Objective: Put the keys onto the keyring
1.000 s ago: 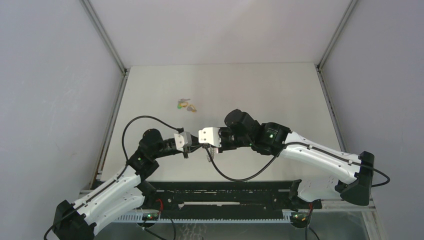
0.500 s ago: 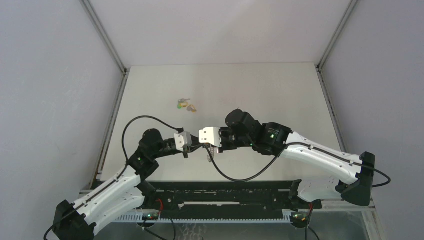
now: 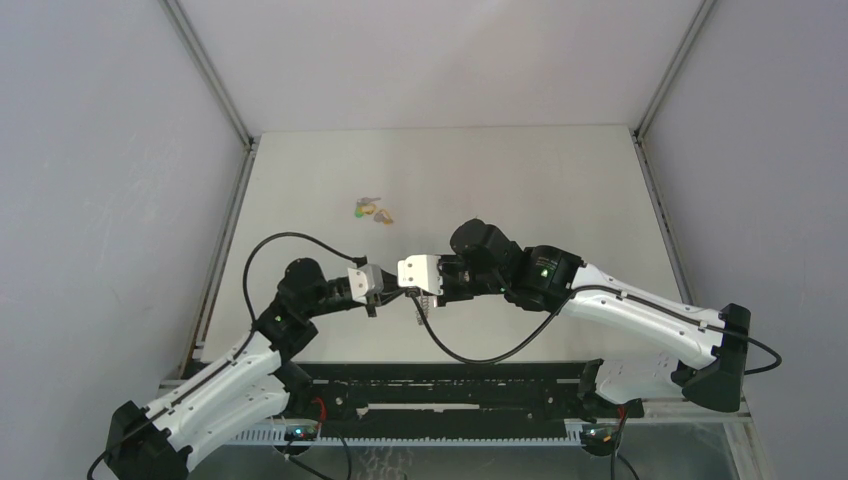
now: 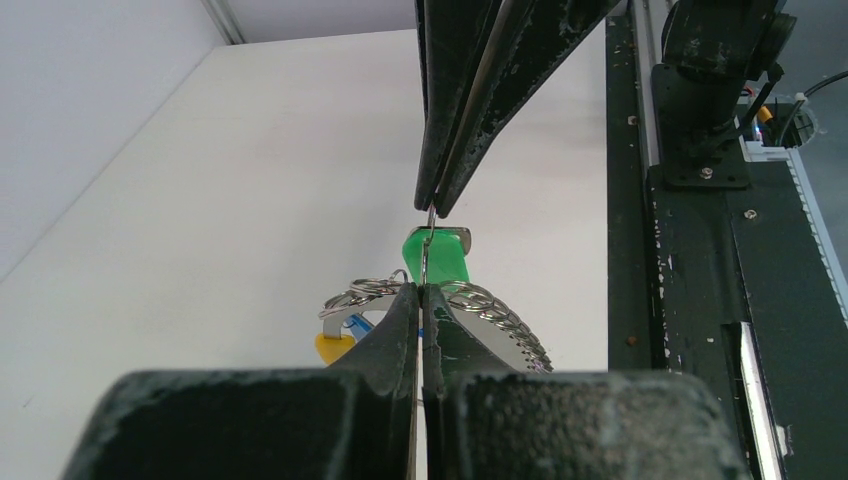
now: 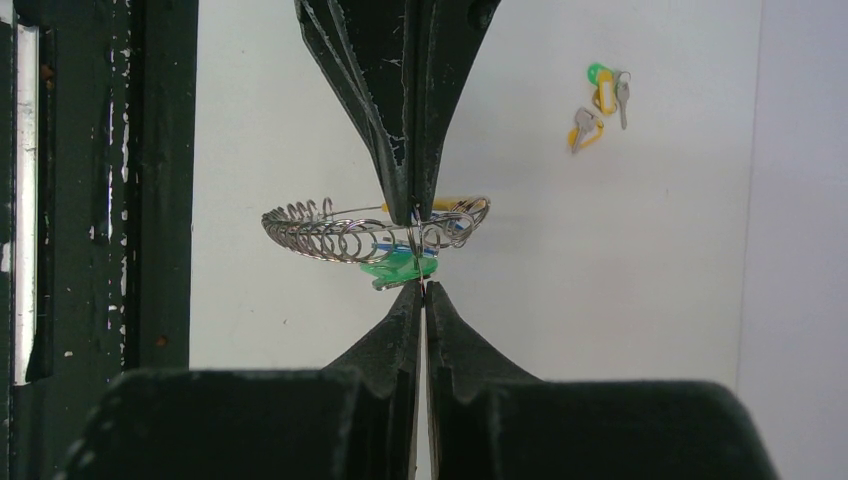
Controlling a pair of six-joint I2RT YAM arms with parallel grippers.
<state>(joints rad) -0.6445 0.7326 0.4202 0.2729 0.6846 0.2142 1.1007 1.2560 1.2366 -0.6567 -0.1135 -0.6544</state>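
From above, the left pincer and right pincer meet tip to tip in the air over the near half of the bench. What they grip is too small to tell here. A few loose keys lie farther back, well apart from both arms.

In the left wrist view, both pincers are fully closed. They nip the same thin strand of wire, which seems to belong to the keyring. Two grips likely steady the ring so that keys can be slid along it. A green key hangs just behind the strand, and a yellow key head shows lower left.

From the right wrist, the keyring appears nearly edge-on. Its plane is roughly level and its long axis runs left to right across the view. The green key hangs beneath it.
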